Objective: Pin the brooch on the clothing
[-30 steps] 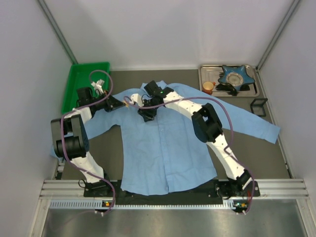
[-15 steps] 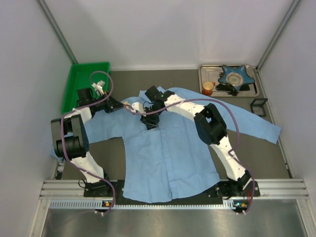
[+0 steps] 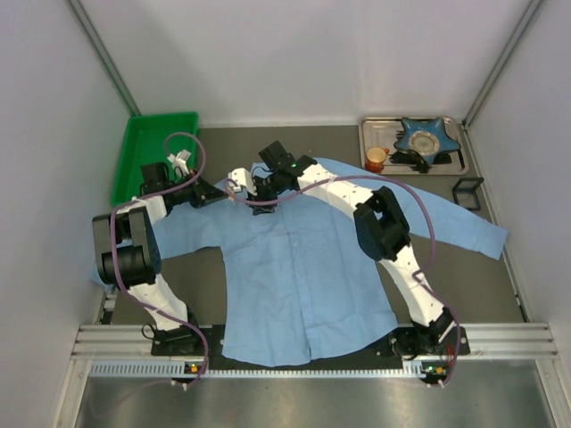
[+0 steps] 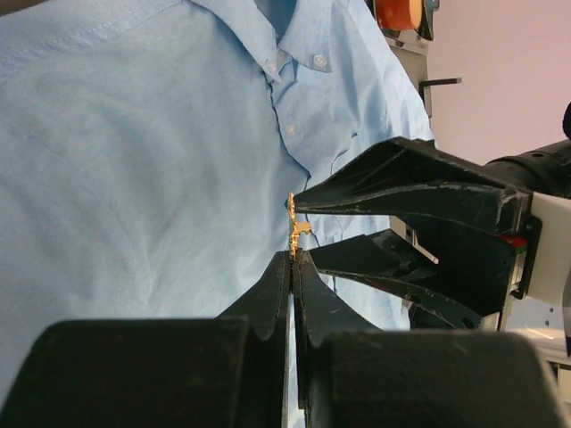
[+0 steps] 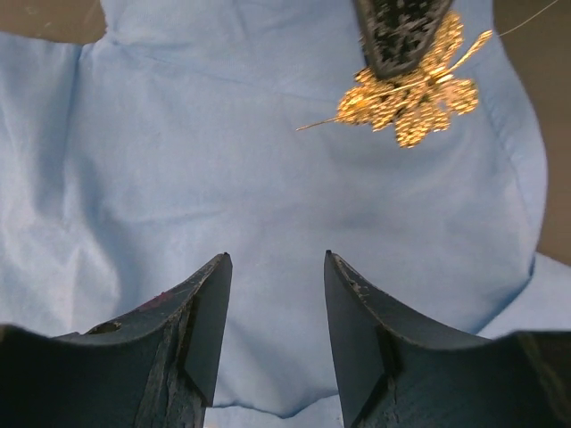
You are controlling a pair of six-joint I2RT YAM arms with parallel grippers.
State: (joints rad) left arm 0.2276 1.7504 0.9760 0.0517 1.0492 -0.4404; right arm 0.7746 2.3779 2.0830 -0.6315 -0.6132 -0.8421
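My left gripper (image 4: 292, 267) has its two dark fingers pressed tight together on the lower edge of the tiny gold, flower-like brooch (image 4: 293, 227). The ornament stands up off my fingertips, above the cloth. Beneath it lies the large light blue button-up shirt (image 4: 134, 178), spread flat on the table. Its buttoned collar (image 4: 299, 49) is just ahead, so I'm holding the brooch well left of the button line, over the shoulder by the sleeve, which looks like the spot for pinning.

Over to my right gripper (image 5: 272, 267): jaws apart, nothing between them, pointing at the brooch from the opposite side. Through its own camera the brooch sits ahead and off to the right, pinched from above by my left finger. A thin gold pin wire pokes out sideways, free of any fabric. That, I reckon, is why I grip by the edge: it leaves the pin bare for the other hand to work.

In the left wrist view my right upper fingertip meets the top end of the brooch. Whether it touches or only overlaps, I cannot tell.

My call is that nothing is pierced yet. The right jaws need to line up on the ornament or gather cloth under that pin. The shirt is thin and the brooch is tiny, so a small twist could flip it out of my pinch.
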